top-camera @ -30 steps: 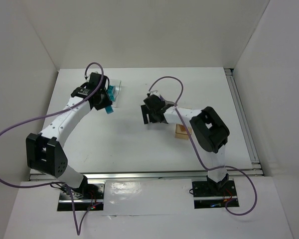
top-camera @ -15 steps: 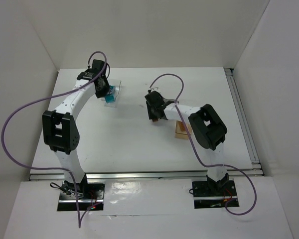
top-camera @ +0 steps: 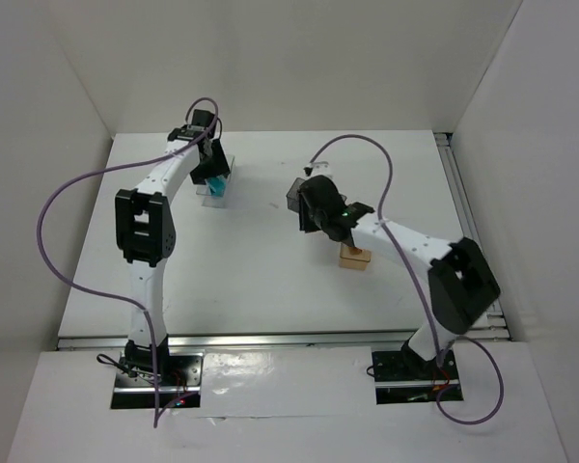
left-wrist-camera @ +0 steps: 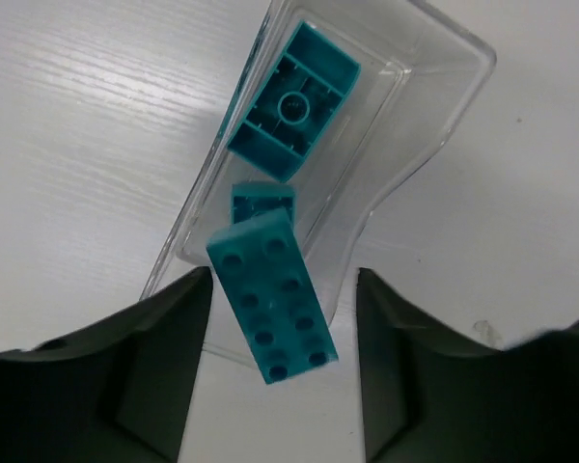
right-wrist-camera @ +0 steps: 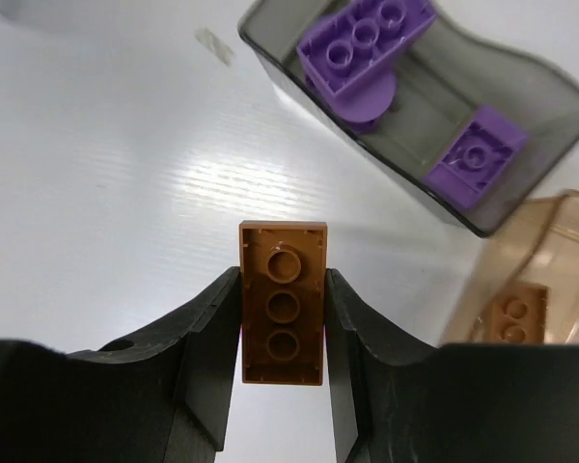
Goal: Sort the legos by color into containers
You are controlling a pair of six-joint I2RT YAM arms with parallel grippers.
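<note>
In the right wrist view, the right edge cut off the orange-tan bin (right-wrist-camera: 560, 241). The brown brick (right-wrist-camera: 512, 312) inside it looked dim through the wall. The top edge cut off the grey bin (right-wrist-camera: 526, 106) and a purple brick (right-wrist-camera: 372, 39).

In the left wrist view, a small teal brick (left-wrist-camera: 262, 200) sat mostly hidden behind the long teal brick (left-wrist-camera: 273, 299). The dark fingers (left-wrist-camera: 154, 367) hid the near end of the clear bin (left-wrist-camera: 410, 92).

In the top view, the right arm (top-camera: 405, 241) hid most of the grey bin, and the bricks were too small to tell apart.
</note>
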